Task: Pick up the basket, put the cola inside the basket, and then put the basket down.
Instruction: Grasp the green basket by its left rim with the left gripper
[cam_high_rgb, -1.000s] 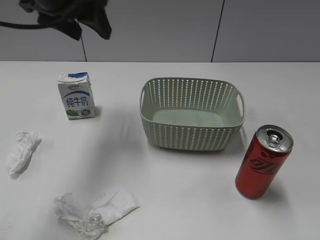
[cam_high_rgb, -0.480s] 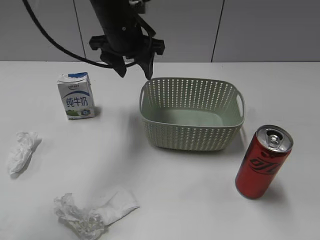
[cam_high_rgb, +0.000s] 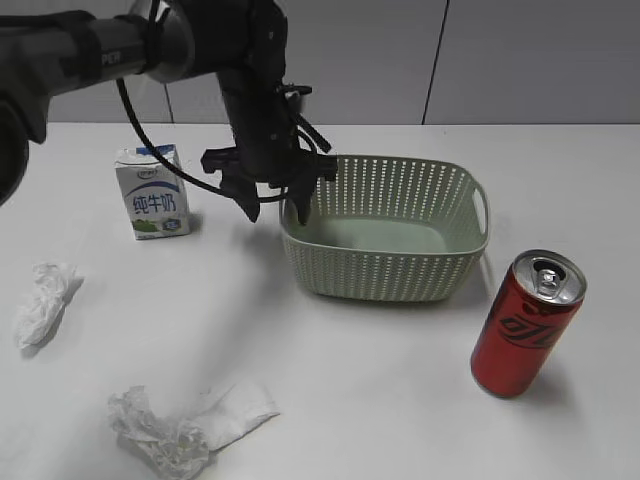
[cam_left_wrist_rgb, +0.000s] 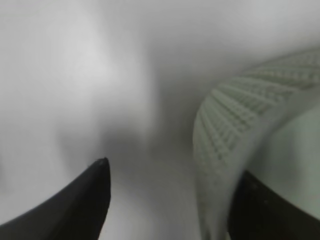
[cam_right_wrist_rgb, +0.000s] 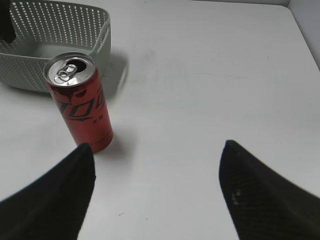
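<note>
- Left gripper (cam_high_rgb: 275, 203): jaws spread, straddling the left end wall of the basket (cam_high_rgb: 400, 262), one finger outside, one inside.
- Basket: upright on the white table (cam_high_rgb: 400, 400), mid-right, nothing visible in it.
- Cola (cam_high_rgb: 527, 323): upright on the table, just right of the basket's front corner.
- Right gripper (cam_right_wrist_rgb: 157, 150): jaws apart, holding nothing, near the cola.
- Milk carton (cam_high_rgb: 152, 192): upright, left of the basket.

1 basket (cam_high_rgb: 385, 262), 1 cola (cam_high_rgb: 525, 325), 1 carton (cam_high_rgb: 152, 192), 2 tissues (cam_high_rgb: 190, 422)
</note>
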